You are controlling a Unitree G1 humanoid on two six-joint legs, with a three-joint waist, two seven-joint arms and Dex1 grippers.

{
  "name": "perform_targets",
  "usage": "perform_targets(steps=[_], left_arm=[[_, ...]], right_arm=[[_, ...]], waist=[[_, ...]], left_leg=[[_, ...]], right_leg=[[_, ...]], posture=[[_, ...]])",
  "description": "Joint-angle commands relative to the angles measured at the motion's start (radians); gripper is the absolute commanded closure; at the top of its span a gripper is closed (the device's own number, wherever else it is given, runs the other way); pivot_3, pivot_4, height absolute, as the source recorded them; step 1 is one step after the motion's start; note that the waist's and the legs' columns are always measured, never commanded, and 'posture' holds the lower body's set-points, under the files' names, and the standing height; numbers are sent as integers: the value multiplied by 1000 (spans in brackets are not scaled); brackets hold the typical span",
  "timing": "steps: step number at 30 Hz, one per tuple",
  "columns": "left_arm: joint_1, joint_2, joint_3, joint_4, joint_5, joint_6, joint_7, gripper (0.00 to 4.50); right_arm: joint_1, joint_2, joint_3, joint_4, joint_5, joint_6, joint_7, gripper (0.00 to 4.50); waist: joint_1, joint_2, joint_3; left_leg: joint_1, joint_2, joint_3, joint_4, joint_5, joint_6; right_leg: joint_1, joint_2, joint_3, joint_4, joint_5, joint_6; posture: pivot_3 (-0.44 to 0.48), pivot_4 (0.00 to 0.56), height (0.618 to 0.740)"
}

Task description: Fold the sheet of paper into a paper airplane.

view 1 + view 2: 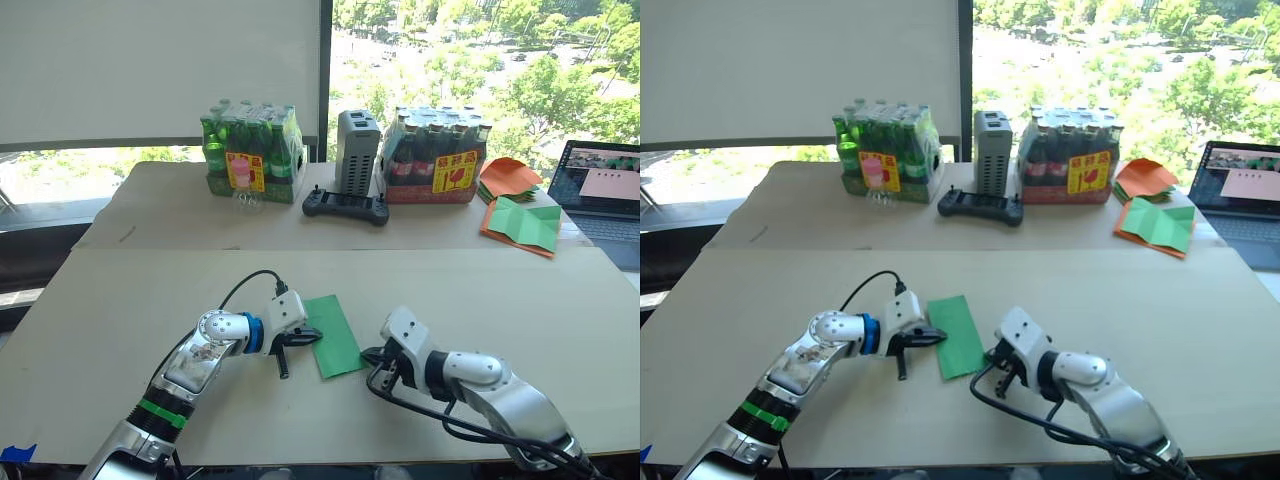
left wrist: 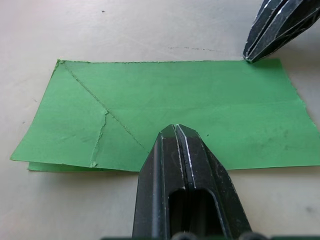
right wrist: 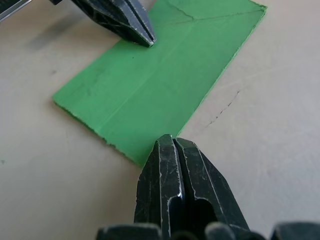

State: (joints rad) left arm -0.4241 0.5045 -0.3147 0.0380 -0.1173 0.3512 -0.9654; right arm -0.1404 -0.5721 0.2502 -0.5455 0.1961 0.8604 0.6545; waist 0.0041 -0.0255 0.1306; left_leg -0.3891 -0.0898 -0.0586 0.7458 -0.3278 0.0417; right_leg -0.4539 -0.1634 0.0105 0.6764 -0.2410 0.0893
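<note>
One lengthwise fold looks done: the paper (image 1: 333,336) lies flat on the near table (image 1: 120,300) as a doubled green strip with diagonal creases at one end, midway between the arms. The left gripper (image 1: 302,339), fingers clenched, presses its tip on the strip's left long edge; the right gripper (image 3: 172,142), also clenched and holding nothing, touches the near right corner. I judge the nose and wing folds remain, so no plane yet.

The sheet of paper (image 2: 190,110) is thin, matt green paper with rough creases. The worktop (image 1: 520,300) looks like smooth, matt pale board. Both claws' fingers (image 2: 185,170) are ridged black plastic, slightly glossy.
</note>
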Motion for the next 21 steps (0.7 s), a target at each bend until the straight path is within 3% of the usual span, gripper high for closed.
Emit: perform_targets(steps=[1,10,17,21], left_arm=[[21,18,-24,58,40,18,-1,4500],[16,17,-25,75,43,2,-3,4500],[14,24,-15,70,41,-2,-2,4500],[31,41,71,-7,-19,36,14,4500]], right_arm=[[32,-27,33,-2,19,65,13,4481],[23,-59,22,-33,52,89,13,4481],[-22,-77,-62,-49,126,46,53,4481],[-93,26,-240,-10,266,-65,85,4481]], waist=[[0,0,0],[5,0,0],[5,0,0],[-3,0,2]], left_leg=[[0,0,0,0,0,0],[0,0,0,0,0,0],[0,0,0,0,0,1],[-2,0,0,0,0,0]], right_leg=[[0,0,0,0,0,0],[1,0,0,-1,0,0],[1,0,0,-2,0,0],[-1,0,0,-2,0,0]], posture=[[0,150,678],[0,150,678],[0,150,678],[0,150,678]])
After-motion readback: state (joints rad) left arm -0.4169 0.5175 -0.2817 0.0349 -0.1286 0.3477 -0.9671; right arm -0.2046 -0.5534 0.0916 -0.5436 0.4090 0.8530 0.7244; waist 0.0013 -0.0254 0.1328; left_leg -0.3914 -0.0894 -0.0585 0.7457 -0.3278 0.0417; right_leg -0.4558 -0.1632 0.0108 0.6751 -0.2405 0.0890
